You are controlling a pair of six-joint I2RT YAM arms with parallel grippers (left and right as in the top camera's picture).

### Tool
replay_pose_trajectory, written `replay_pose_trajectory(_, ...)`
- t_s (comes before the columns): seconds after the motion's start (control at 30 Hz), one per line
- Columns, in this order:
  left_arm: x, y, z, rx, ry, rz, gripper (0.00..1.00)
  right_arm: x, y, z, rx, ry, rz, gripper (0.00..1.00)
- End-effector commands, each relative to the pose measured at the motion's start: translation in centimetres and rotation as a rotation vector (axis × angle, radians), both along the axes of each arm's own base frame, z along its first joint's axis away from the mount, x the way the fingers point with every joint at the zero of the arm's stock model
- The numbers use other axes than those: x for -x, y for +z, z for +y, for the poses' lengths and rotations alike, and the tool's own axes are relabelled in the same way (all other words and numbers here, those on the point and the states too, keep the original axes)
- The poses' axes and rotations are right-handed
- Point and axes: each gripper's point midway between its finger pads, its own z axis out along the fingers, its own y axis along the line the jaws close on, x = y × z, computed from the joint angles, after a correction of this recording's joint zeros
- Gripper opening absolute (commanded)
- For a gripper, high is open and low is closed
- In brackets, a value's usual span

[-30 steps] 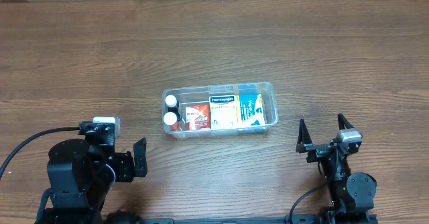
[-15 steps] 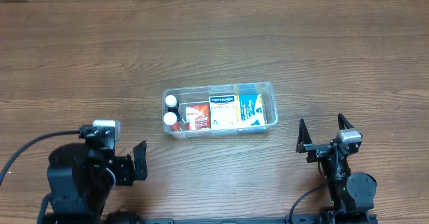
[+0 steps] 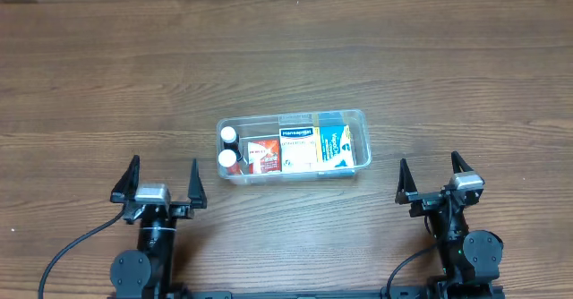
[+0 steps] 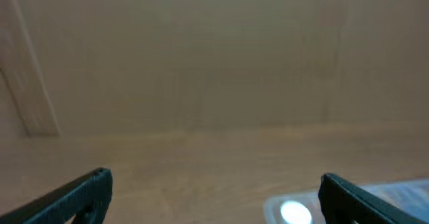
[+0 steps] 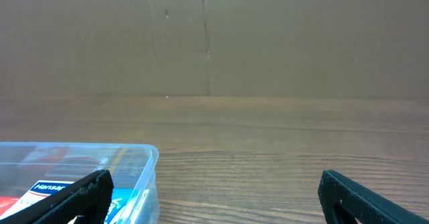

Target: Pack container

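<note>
The desk (image 3: 286,66) is mid-brown wood, its fine darker grain streaking from 9 to 3 o'clock. The container (image 3: 362,116) is clear and colourless. Inside it, at 9 o'clock, two bottles (image 3: 229,135) show white caps; next comes a red-and-white box (image 3: 262,156), then a white box (image 3: 297,151) with a blue band — and at 3 o'clock a blue-and-white box (image 3: 334,145). The left tool (image 3: 165,161) and right tool (image 3: 428,158) are black, each with a silver-grey block. The wall (image 5: 201,36) is plain tan.

- I saw the overhead view evenly lit and sharp.
- Left wrist view was blurred, washed out.
- Right wrist was crisp; the container (image 5: 137,151) rim glinted.
</note>
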Motion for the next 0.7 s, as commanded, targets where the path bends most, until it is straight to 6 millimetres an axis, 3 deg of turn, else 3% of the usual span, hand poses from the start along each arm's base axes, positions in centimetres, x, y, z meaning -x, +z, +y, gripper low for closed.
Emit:
replay_pose_trajectory(0.0,-0.6,-4.2,0.5,-0.023,0.034,0.092,1.0,0.0,-0.2,0.2,0.003,0.012,-0.004,1.0)
replay_pose_trajectory(0.1,-0.5,-6.2,0.3,-0.022,0.019,0.175,1.0,0.0,-0.2,0.2,0.003,0.012,-0.004,1.0)
replay_pose_trajectory(0.67,-0.5,-6.2,0.3,-0.023,0.021,0.176,1.0,0.0,-0.2,0.2,0.003,0.012,-0.004,1.0)
